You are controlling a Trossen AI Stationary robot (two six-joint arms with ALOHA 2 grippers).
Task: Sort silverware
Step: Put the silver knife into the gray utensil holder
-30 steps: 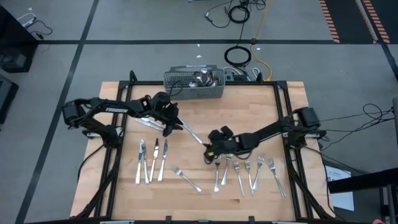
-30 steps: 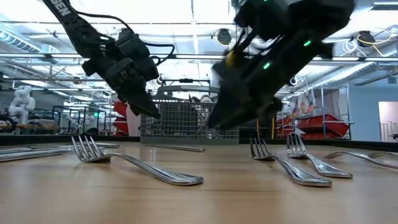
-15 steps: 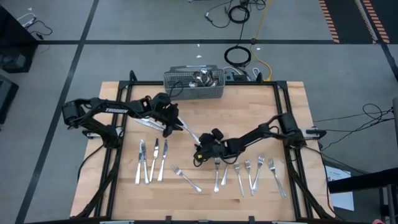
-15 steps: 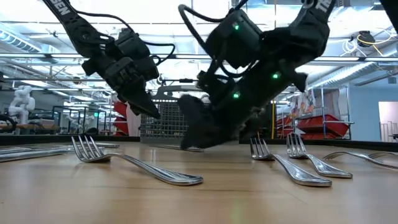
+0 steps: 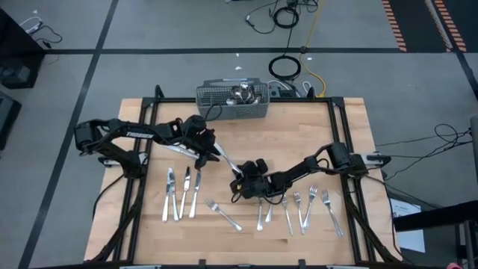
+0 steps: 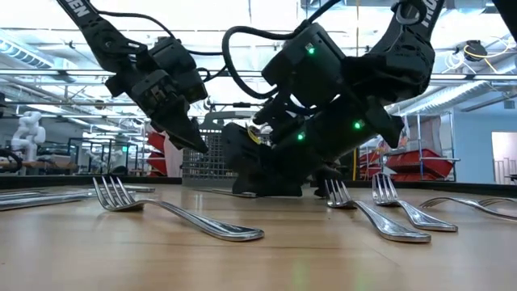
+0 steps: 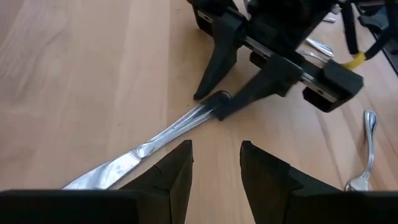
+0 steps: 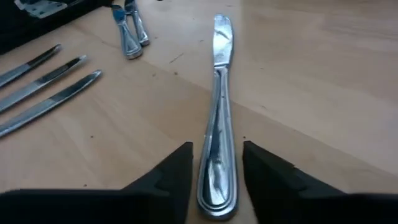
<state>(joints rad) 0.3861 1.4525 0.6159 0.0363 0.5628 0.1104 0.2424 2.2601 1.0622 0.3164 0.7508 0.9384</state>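
The right claw (image 5: 240, 181), having come down towards the tabletop (image 5: 299, 134), now narrows its fingers around the handle of a lone knife (image 8: 216, 143) lying mid-table, signalling pickup, while the left claw (image 5: 211, 153) hovers half-open, empty, near its blade.

1. Seven knives lie on the counter: four knives (image 5: 183, 193) in a row, two under the left arm, and one knife (image 5: 228, 162) alone.
2. Seven forks (image 5: 299, 206) lie there too.
3. One basket (image 5: 232, 101) holds more silverware.
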